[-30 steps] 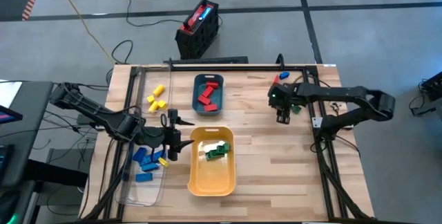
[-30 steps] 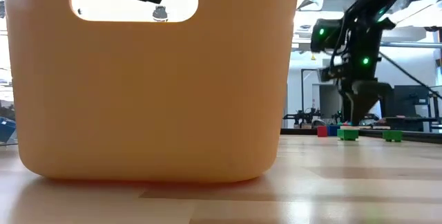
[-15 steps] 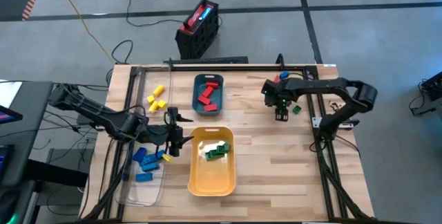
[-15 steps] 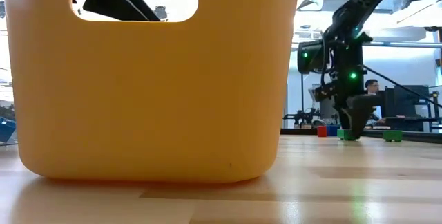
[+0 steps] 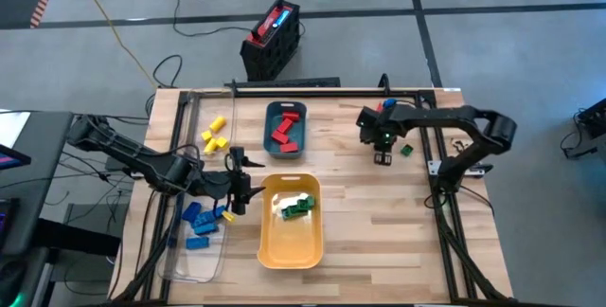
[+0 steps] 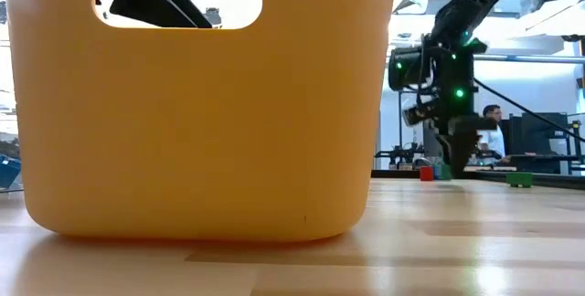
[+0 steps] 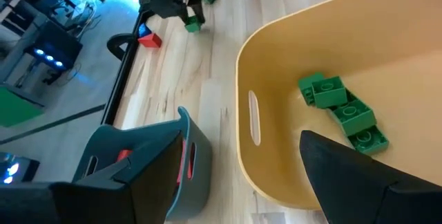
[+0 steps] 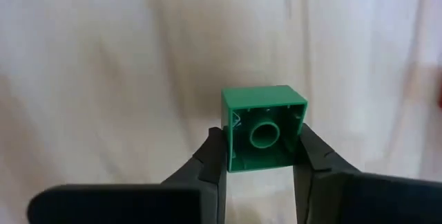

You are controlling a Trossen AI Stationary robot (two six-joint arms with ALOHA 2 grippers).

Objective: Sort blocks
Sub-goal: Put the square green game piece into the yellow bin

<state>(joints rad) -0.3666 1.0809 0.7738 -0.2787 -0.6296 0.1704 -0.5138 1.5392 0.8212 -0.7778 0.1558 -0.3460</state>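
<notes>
**Desk:** What has your right arm got?

**Me:** My right gripper (image 8: 261,156) is clamped on a small square green plastic block (image 8: 263,128), one finger pressed to each side, its hollow underside facing the wrist camera. The left wrist view also shows the grip. From overhead the gripper (image 5: 383,156) covers the block, and from table height I see just the fingers reaching down to the wooden table (image 6: 439,241).

**Desk:** What's around it?

**Me:** Taking the tall yellow plastic tray (image 5: 290,220) as my landmark: the held block is well to its right and farther back. A second green block (image 5: 406,150) lies just right of that gripper, with a red block (image 7: 149,40) and a blue block (image 7: 142,30) behind it. Several green blocks (image 7: 343,112) lie inside the yellow tray. The small teal tray (image 5: 285,129) behind it holds red blocks (image 5: 283,131). Loose yellow blocks (image 5: 214,135) lie to its back left, and blue blocks (image 5: 198,218) are in the clear tray (image 5: 193,261) on its left.

**Desk:** Anything blocking you?

**Me:** The yellow tray's wall (image 6: 201,104) fills most of the low view.

**Desk:** Left arm?

**Me:** My left gripper (image 5: 238,186) hangs with fingers spread, empty, at the yellow tray's left edge.
</notes>
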